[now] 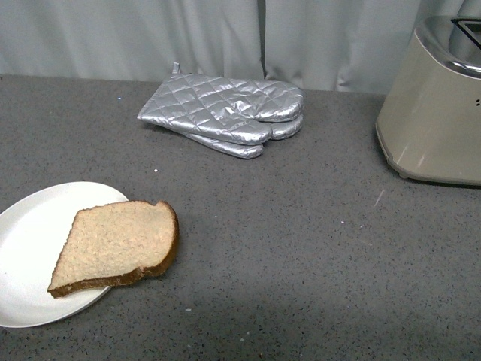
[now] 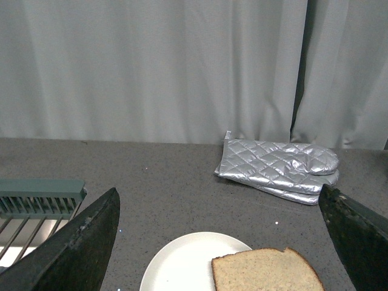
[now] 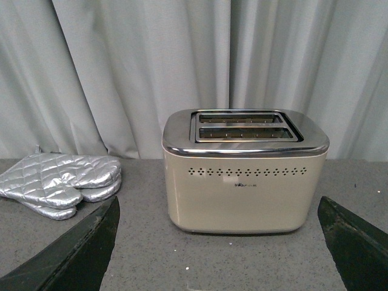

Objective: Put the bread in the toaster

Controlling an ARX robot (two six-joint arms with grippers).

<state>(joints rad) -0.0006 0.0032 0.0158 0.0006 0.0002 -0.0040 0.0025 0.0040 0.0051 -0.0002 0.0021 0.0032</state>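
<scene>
On the grey counter (image 1: 301,248), front view: a light-brown wholewheat bread slice (image 1: 116,244) with dark crust overhangs a round white plate (image 1: 30,248); a beige metal toaster (image 1: 432,113) stands far right. Left wrist: left gripper (image 2: 218,193) spread wide, bread slice ahead between its fingers, untouched. Right wrist: right gripper (image 3: 218,200) spread wide, facing toaster.

The bread (image 1: 116,247) lies partly on a plate (image 1: 30,248) on the surface (image 1: 301,248), mitts (image 1: 225,113) behind, toaster (image 1: 432,113) far right.
</scene>
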